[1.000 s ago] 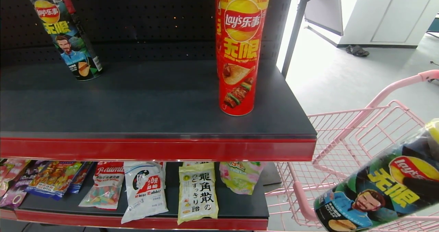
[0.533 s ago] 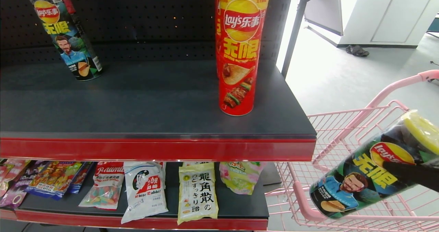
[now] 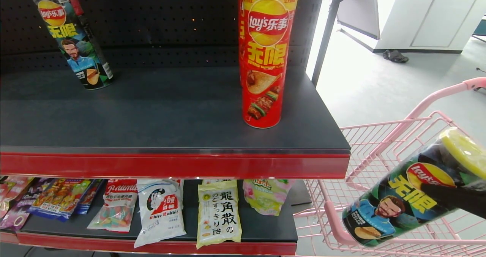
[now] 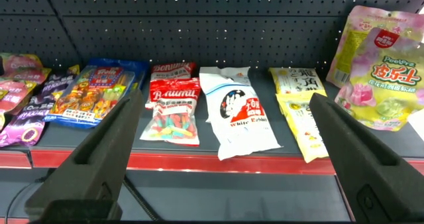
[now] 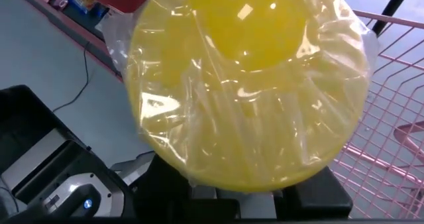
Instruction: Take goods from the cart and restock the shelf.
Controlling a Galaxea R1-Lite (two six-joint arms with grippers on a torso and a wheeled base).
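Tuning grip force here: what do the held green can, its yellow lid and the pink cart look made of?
The green can looks like a printed cardboard tube with glossy wrap. Its yellow lid seems translucent plastic under crinkled, glinting clear film. The pink cart is thin wire grid, likely painted metal.

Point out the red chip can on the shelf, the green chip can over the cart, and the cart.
red chip can (image 3: 265,59), head view, middle of its label.
green chip can (image 3: 398,198), head view, middle of its tilted side.
cart (image 3: 436,100), head view, pink handle bar.
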